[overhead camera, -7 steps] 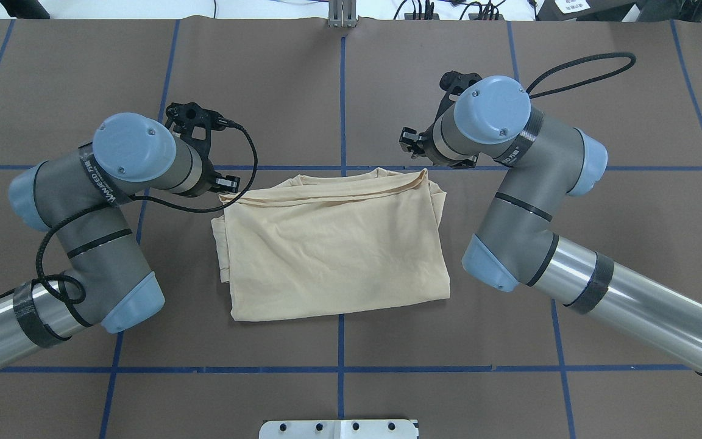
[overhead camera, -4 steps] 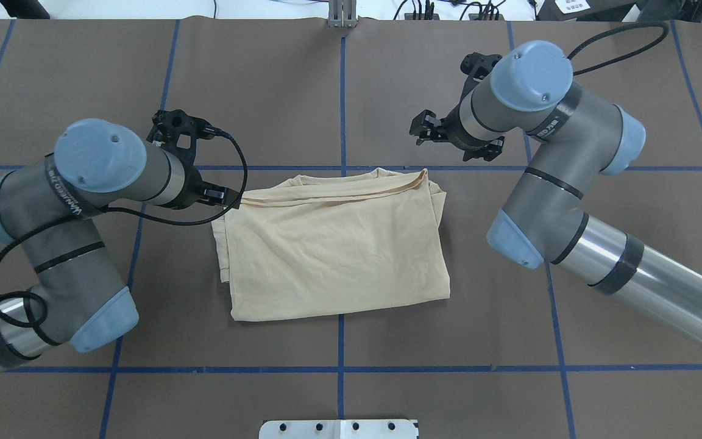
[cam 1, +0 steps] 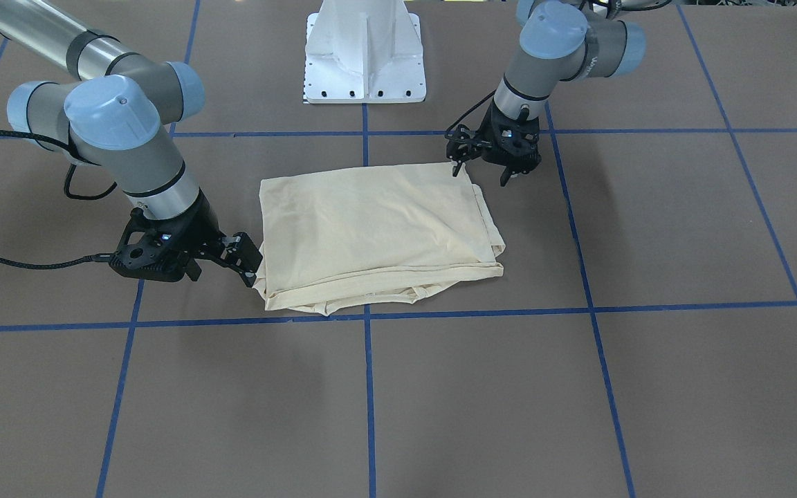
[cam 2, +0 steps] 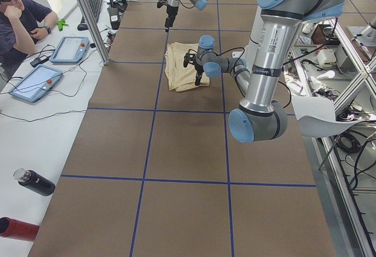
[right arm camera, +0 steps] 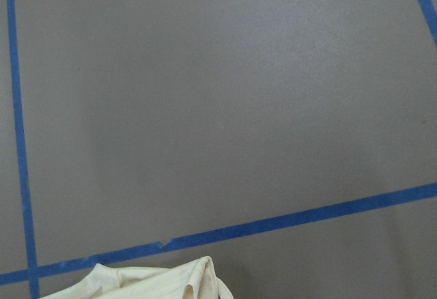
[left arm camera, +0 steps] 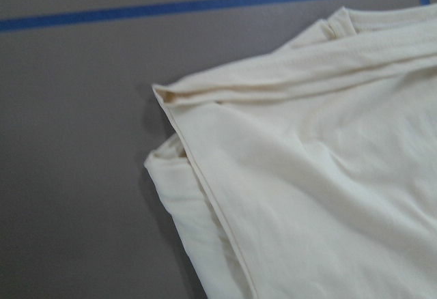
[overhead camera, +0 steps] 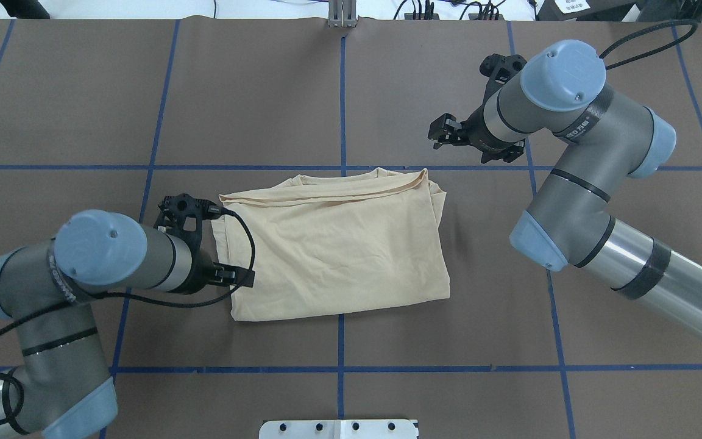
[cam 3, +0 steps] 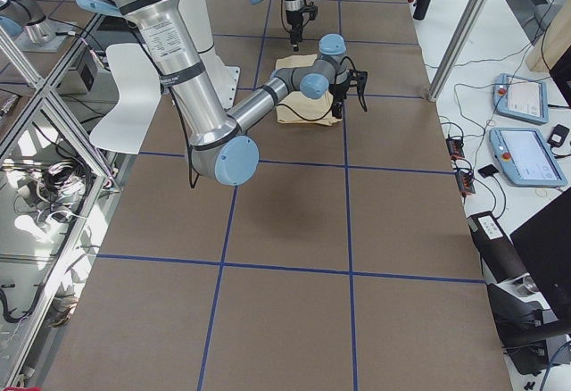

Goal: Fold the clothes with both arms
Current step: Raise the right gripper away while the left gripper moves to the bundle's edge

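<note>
The cream-yellow shirt (overhead camera: 339, 244) lies folded into a rectangle on the brown table, print hidden; it also shows in the front view (cam 1: 371, 228). My left gripper (overhead camera: 226, 275) is low at the shirt's left edge, near its corner closest to the robot; in the front view (cam 1: 480, 173) its fingers stand apart and hold nothing. My right gripper (overhead camera: 442, 131) is beyond the shirt's far right corner, open and empty, off the cloth (cam 1: 246, 261). The left wrist view shows layered shirt edges (left arm camera: 307, 176). The right wrist view shows bare table and a shirt corner (right arm camera: 150, 282).
Blue tape lines (overhead camera: 342, 369) grid the brown table cover. The white pedestal base (cam 1: 365, 52) stands at the robot's side. Beside the table's far long edge, an operator (cam 2: 23, 16) sits at a desk with tablets (cam 2: 35, 81) and a dark bottle (cam 2: 35, 182).
My left gripper has moved from the shirt's far left corner back along the left edge toward the robot. My right gripper has moved farther right and away from the far right corner. The shirt has not moved.
</note>
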